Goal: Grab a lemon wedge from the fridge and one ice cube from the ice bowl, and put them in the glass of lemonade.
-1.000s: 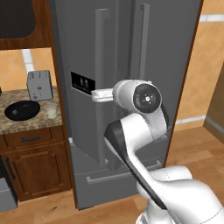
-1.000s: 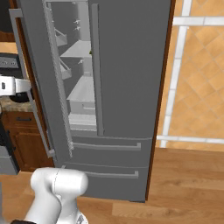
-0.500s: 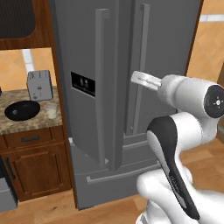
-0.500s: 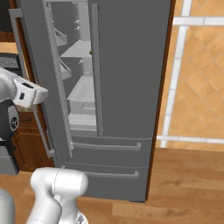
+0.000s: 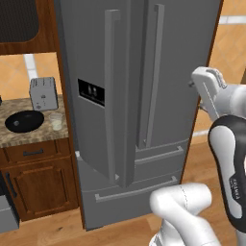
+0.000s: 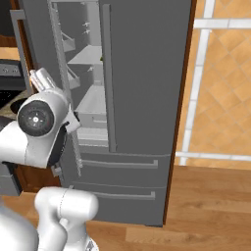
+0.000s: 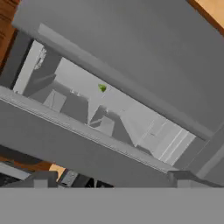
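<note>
While the tool [image 5: 192, 84] stands spread: fridge [image 5: 129, 57] door ajar, lemon wedge [image 7: 102, 88] shelved inside.

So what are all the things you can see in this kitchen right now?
fridge: one, grey steel, middle of the room; its left door stands open
lemon wedge: one, tiny yellow-green, on a shelf inside the fridge
bowl: one, glossy black, on the counter left of the fridge
glass of lemonade: one, clear with pale drink, just right of the bowl
toaster: one, grey, behind the bowl on the counter
cabinet: one, brown wood, under the counter
floor: brown wood
arm: one, white with dark joints, in front of the fridge
</note>
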